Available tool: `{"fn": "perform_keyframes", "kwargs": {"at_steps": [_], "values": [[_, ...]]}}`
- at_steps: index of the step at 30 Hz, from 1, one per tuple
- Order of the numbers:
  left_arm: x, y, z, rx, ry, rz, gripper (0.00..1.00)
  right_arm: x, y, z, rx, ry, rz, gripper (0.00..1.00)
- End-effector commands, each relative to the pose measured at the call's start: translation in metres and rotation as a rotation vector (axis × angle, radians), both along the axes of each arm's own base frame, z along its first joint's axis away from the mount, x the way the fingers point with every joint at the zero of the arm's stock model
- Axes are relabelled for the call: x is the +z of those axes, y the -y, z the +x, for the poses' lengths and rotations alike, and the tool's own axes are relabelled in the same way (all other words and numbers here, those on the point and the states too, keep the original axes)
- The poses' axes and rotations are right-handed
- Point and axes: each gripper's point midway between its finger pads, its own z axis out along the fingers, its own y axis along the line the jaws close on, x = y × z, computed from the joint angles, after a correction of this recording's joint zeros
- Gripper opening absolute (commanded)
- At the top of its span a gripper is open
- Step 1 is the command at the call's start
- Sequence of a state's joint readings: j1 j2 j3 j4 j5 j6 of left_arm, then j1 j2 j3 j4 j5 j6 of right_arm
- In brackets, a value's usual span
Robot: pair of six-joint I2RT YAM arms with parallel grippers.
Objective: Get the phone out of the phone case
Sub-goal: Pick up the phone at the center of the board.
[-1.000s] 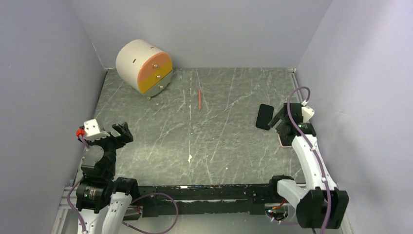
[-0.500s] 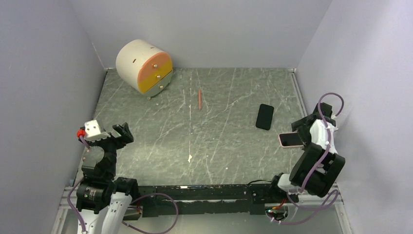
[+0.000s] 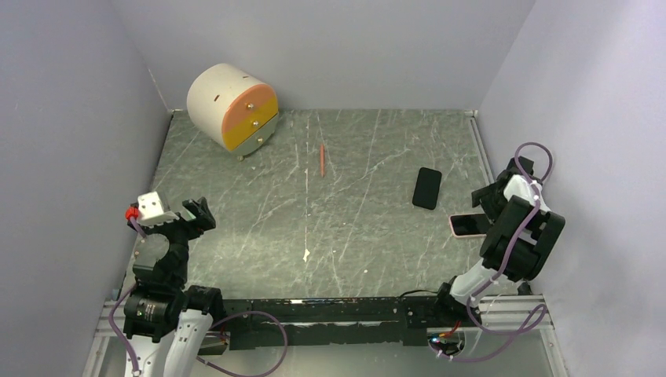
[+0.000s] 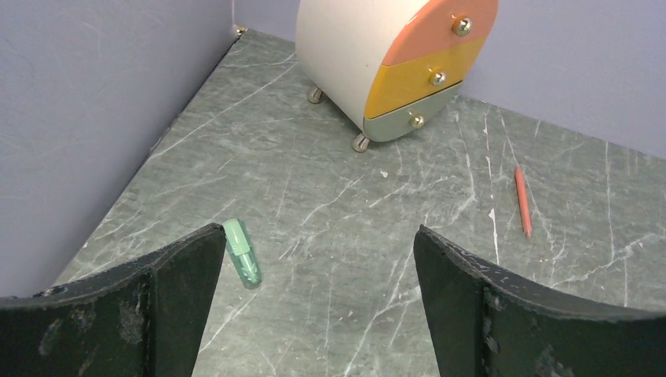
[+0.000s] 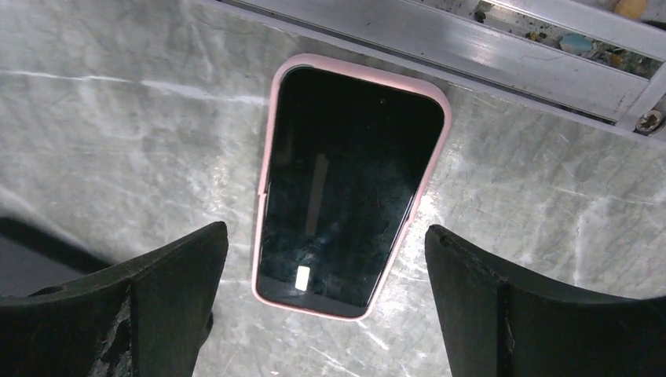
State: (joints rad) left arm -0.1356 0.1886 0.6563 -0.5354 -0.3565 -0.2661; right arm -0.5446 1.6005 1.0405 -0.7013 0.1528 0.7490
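Just ahead of the right pincer (image 5: 322, 239), its jaws wide apart, lies the pink phone case (image 5: 345, 181).

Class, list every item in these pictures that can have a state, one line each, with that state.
Drawer unit, all three drawers shut.
Pink phone case, flat on the table, open side up.
Black phone, flat on the table, apart from the case.
Pencil, lying flat.
Green marker, lying on its side.
Left gripper, jaws open, empty.
Right gripper, jaws open over the case, empty.
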Motion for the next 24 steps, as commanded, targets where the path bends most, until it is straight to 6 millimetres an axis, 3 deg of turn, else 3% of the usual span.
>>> {"fn": "perform_keyframes", "kwargs": {"at_steps": [1,14,24], "values": [[0.004,-0.001,0.005,0.001,0.012,0.026,0.95,0.000,0.011,0.005,-0.050,-0.017,-0.029,0.99],[0.002,0.002,0.008,-0.014,0.008,0.033,0.95,-0.028,-0.005,0.015,-0.023,-0.046,0.016,0.99],[0.004,0.000,0.006,-0.007,0.022,0.033,0.95,-0.057,-0.024,-0.010,-0.029,-0.148,0.076,0.99]]}}
